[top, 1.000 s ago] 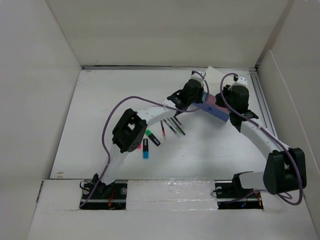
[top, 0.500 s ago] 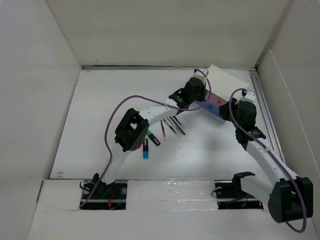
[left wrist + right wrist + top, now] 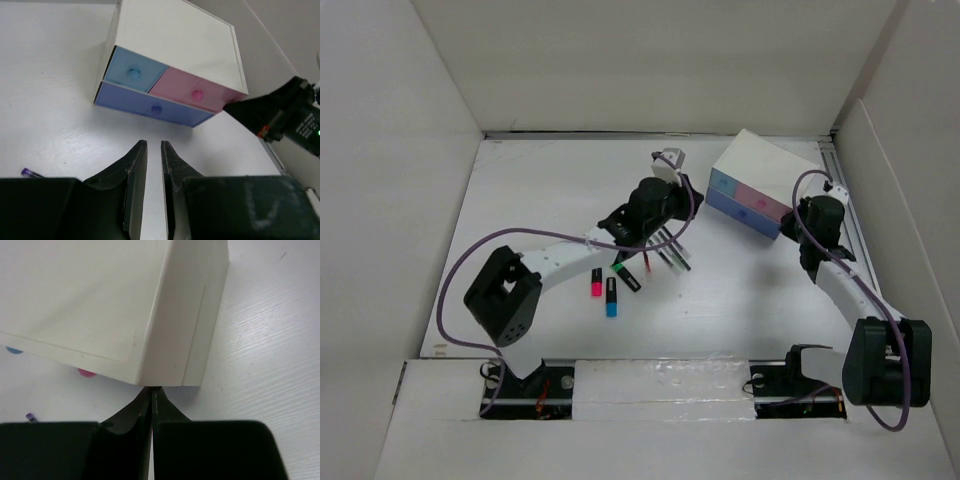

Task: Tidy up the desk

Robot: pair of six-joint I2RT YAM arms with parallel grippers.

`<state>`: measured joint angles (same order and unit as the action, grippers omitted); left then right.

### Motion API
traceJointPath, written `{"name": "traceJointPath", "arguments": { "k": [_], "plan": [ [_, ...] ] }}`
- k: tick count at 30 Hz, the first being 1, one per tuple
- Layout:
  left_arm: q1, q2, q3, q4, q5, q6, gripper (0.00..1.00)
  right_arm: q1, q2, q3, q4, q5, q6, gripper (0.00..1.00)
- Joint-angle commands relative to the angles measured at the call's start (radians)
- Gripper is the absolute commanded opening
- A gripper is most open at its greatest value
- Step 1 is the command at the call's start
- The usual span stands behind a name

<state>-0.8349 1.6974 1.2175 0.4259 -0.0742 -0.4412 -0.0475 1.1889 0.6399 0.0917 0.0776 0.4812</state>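
Note:
The desk (image 3: pixel 540 200) is a white tabletop walled by white panels. A white box with blue, pink and purple drawers (image 3: pixel 755 175) stands at the back right, all drawers flush; it also shows in the left wrist view (image 3: pixel 175 45) and the right wrist view (image 3: pixel 90 300). My left gripper (image 3: pixel 672 200) is left of the box and apart from it, empty, its jaws almost together with a narrow gap (image 3: pixel 154 145). My right gripper (image 3: pixel 807 215) is shut and empty, its tips (image 3: pixel 151 389) against the box's lower near-right corner.
Several thin pens (image 3: pixel 667 250) lie under my left wrist. A green marker (image 3: pixel 625 275), a pink one (image 3: pixel 596 282) and a blue one (image 3: pixel 611 297) lie mid-table. A purple pen tip (image 3: pixel 30 173) shows at the left. A metal rail (image 3: pixel 845 210) runs along the right wall.
My left gripper has drawn back to the left, off the drawer box. The box has turned a little at the back right. My right arm has pulled back to the box's right corner.

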Motion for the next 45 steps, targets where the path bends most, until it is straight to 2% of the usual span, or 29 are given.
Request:
{"name": "traceJointPath", "arguments": {
  "k": [1,3,6,7,8,9,10,13,16,24,28,33,39,43,45],
  "plan": [
    [0.003,-0.067,-0.137,0.103,0.025,-0.083,0.14,-0.037,0.041,0.096,0.089,0.044,-0.044,0.04],
    [-0.007,-0.11,-0.215,0.135,0.025,-0.099,0.14,-0.046,0.069,0.133,0.089,0.031,-0.064,0.04],
    [-0.029,-0.162,-0.289,0.154,-0.001,-0.122,0.14,-0.055,0.11,0.161,0.094,0.028,-0.081,0.14],
    [-0.029,-0.168,-0.306,0.158,0.016,-0.131,0.14,-0.064,0.116,0.165,0.095,0.012,-0.085,0.21],
    [-0.029,-0.183,-0.32,0.172,0.025,-0.151,0.15,-0.064,0.12,0.165,0.094,0.001,-0.085,0.25],
    [-0.029,-0.192,-0.355,0.177,0.031,-0.162,0.16,-0.064,0.111,0.147,0.111,-0.065,-0.084,0.33],
    [-0.029,-0.196,-0.355,0.177,0.031,-0.162,0.16,-0.048,0.11,0.147,0.111,-0.065,-0.084,0.33],
    [-0.029,-0.203,-0.38,0.154,-0.013,-0.166,0.19,0.001,0.1,0.109,0.15,-0.067,-0.081,0.45],
    [-0.029,-0.226,-0.395,0.136,-0.036,-0.162,0.2,0.011,0.135,0.113,0.161,-0.07,-0.075,0.49],
    [-0.029,-0.343,-0.495,0.128,-0.173,-0.163,0.27,0.031,0.239,0.162,0.195,-0.085,-0.029,0.48],
    [-0.029,-0.363,-0.507,0.128,-0.154,-0.149,0.27,0.052,0.235,0.168,0.218,-0.042,-0.018,0.43],
    [-0.029,-0.363,-0.527,0.126,-0.133,-0.151,0.27,0.074,0.216,0.182,0.221,0.002,-0.018,0.42],
    [-0.029,-0.377,-0.546,0.145,-0.119,-0.154,0.25,0.094,0.209,0.179,0.226,0.071,-0.015,0.31],
    [-0.029,-0.39,-0.549,0.146,-0.111,-0.149,0.25,0.094,0.212,0.179,0.227,0.08,-0.007,0.3],
    [-0.029,-0.392,-0.55,0.146,-0.105,-0.148,0.25,0.103,0.21,0.178,0.23,0.094,-0.004,0.25]
  ]
}}
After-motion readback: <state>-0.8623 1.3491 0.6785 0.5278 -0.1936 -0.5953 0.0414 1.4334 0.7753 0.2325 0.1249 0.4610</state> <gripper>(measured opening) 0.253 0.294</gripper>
